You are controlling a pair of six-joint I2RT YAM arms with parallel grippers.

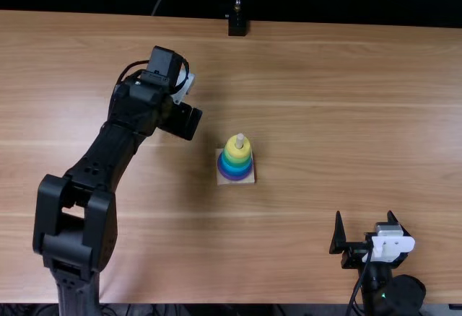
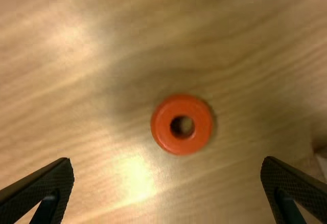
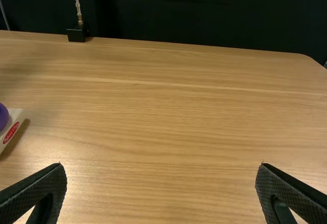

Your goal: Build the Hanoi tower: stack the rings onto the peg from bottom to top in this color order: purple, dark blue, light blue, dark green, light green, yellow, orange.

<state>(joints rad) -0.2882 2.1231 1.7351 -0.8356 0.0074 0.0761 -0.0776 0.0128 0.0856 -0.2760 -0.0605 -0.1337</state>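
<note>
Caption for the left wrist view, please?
Open gripper above a small orange ring on light brown wood.

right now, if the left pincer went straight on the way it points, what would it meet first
Probably the small round orange ring, lying on the light brown wooden table ahead of the open left pincer, though depth is hard to judge.

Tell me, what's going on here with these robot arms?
They're a ring tower short of one piece. The left gripper hangs over the orange ring, its jaws open; that ring lies loose on the table. The yellow ring tops those already on the peg, so orange remains. The right gripper is off to the side, open and empty.
</note>
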